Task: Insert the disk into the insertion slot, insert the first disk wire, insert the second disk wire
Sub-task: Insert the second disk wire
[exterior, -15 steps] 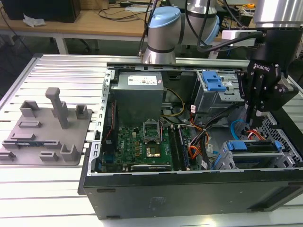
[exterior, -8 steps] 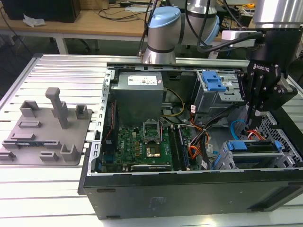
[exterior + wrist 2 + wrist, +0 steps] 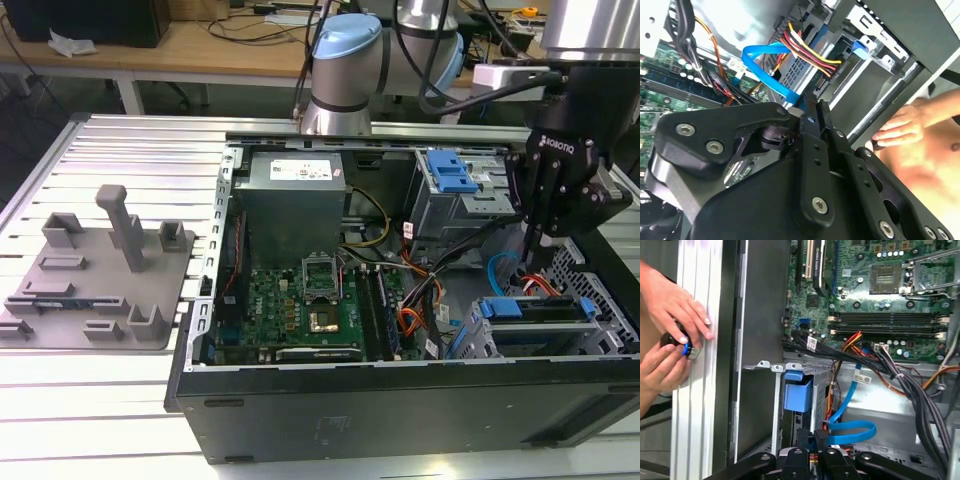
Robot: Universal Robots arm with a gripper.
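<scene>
Exterior view first: the black gripper (image 3: 541, 238) hangs inside the open computer case (image 3: 400, 400), toward the exterior view's right, just above the insertion slot (image 3: 480, 345) — a grey perforated drive cage at the case's near corner. The disk (image 3: 535, 308) sits in that cage, its blue carrier showing along the top edge. A light-blue cable (image 3: 497, 272) loops just beside the gripper, and red and orange wires (image 3: 540, 287) lie under its tip. Farther back stands a grey box with a blue latch (image 3: 450, 172), and the green motherboard (image 3: 300, 310) fills the case's middle. Outside the case, on the exterior view's left, a grey fixture plate (image 3: 95, 275) rests on the ribbed aluminium table (image 3: 120, 150).

Second wrist view: the gripper's fingers (image 3: 812, 145) are pressed close together, and whether anything is pinched between them I cannot tell. Beyond them runs the blue cable (image 3: 765, 67) and a red, yellow and black wire bundle (image 3: 807, 50) going to the back of the disk (image 3: 800, 67). A person's hand (image 3: 900, 127) rests at the case edge.

First wrist view: the gripper (image 3: 820, 437) points down at the slot's frame (image 3: 777, 405), the carrier's blue tab (image 3: 797, 390) just beside it and the blue cable (image 3: 852, 430) coiled near its tip. Two hands (image 3: 670, 330) on the table's rails hold a small round black and blue object (image 3: 682, 346).
</scene>
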